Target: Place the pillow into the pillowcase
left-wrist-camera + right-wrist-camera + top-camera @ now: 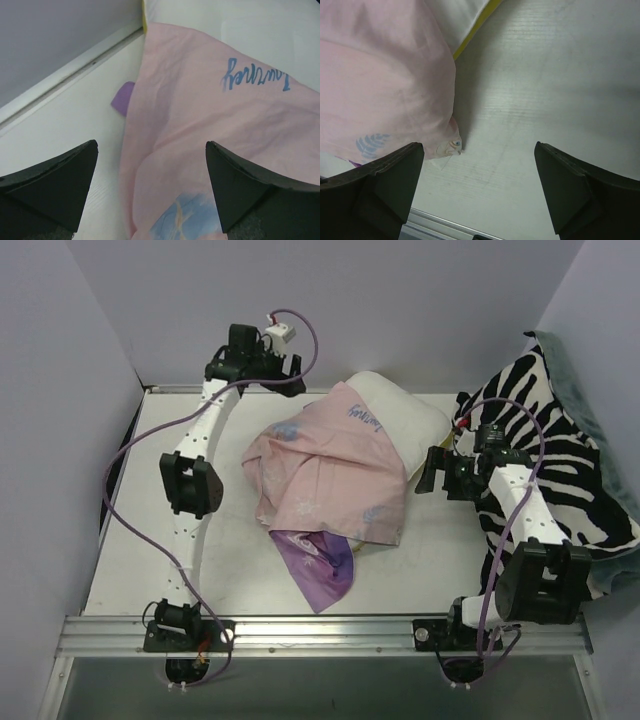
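**Reporter:** Where do the pillow and its case lie?

**Photographer:** The pillow (405, 410) sits at the far middle of the desk (130, 570). Its bare end pokes far-right out of the pillowcase (320, 475), draped pink side out over the rest.

**Reporter:** And the arms?

**Photographer:** Both gape wide, holding nothing. The left pincer (150, 150) hovers over the cloth's far-left edge. The right pincer (479, 147) sits just beside its right edge, nearer the bare end. The pillow seems to run near-left to far-right.
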